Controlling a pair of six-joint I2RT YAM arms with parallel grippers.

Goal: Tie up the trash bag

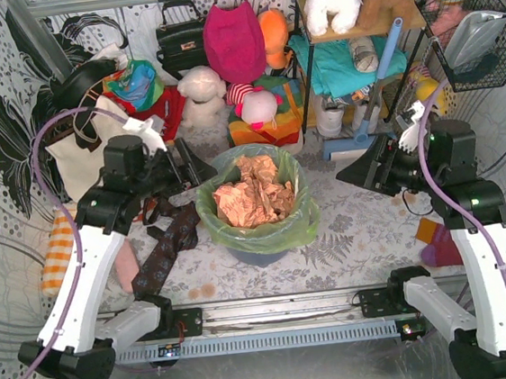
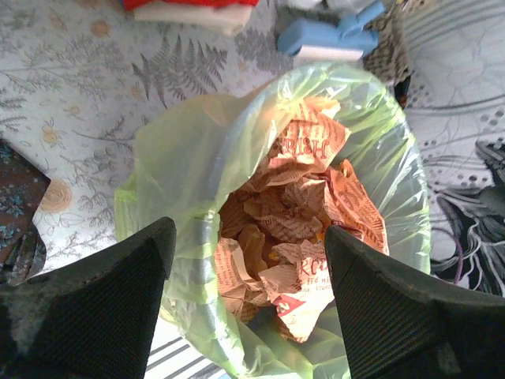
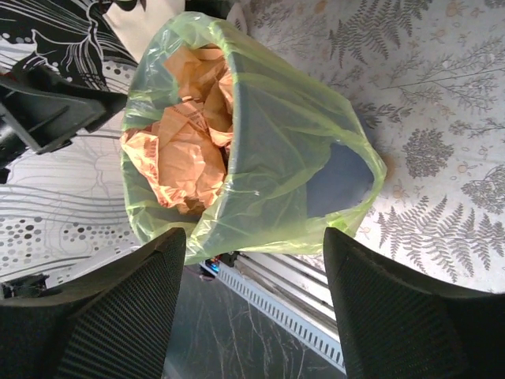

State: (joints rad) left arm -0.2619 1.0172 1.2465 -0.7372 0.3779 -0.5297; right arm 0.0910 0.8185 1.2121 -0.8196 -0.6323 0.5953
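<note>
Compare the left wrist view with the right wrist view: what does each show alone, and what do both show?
Left wrist only: a blue plastic object, dark patterned fabric, and print on the crumpled paper. Right wrist only: the blue-grey bin's side, plain through the plastic. Both: the open lime-green trash bag, its paper, and the fern-patterned cloth.

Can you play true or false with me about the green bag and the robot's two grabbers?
The trash bag is already tied shut. False: its mouth gapes open.
Crumpled orange-brown paper lies inside it. True.
The left gripper is clamped on the bag. False: its jaws stand open, gripping nothing.
The right gripper stands open, off to the bag's right. True.
The bag lines a red bucket. False: the bin is blue-grey.
</note>
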